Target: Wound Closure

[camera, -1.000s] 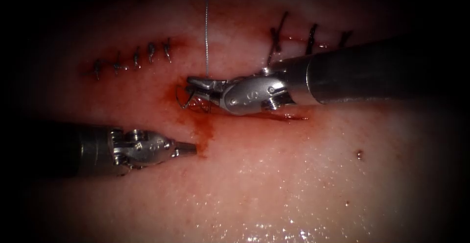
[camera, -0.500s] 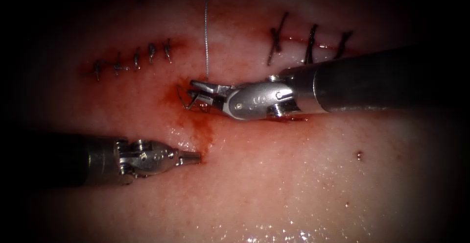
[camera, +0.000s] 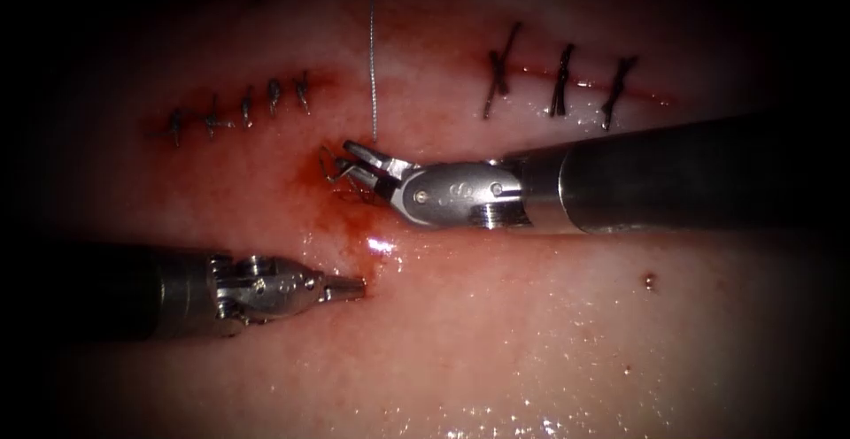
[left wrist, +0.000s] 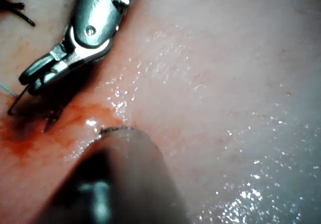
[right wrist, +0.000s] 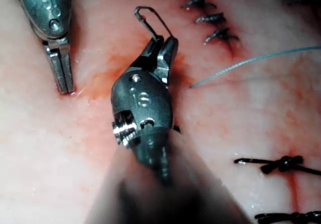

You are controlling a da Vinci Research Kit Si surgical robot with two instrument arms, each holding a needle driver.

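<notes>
The right gripper point(camera: 359, 163) has the kinked short end of the thread at its jaws, right at the open cut point(camera: 354, 193) in the tissue point(camera: 531, 333). A loop of thread curls left from its tip, over the red fluid point(camera: 367, 227). The thread point(camera: 373, 58) runs up and away. The left gripper point(camera: 350, 288) is pressed together, holds nothing, and waits just below.

My endoscope light falls in a pool at the centre and fades to black toward every edge and corner. The wet tissue point(camera: 496, 333) nearest me throws back a scatter of small white glints, with one hard spot beside the red fluid point(camera: 354, 227). The right tool point(camera: 359, 163) shines bright on its metal wrist, and the thread loop at its jaws shows a thin glint. The left tool point(camera: 354, 287) has its shaft in gloom. Both wrist views are pale and strongly lit, with glare on the moist surface.
</notes>
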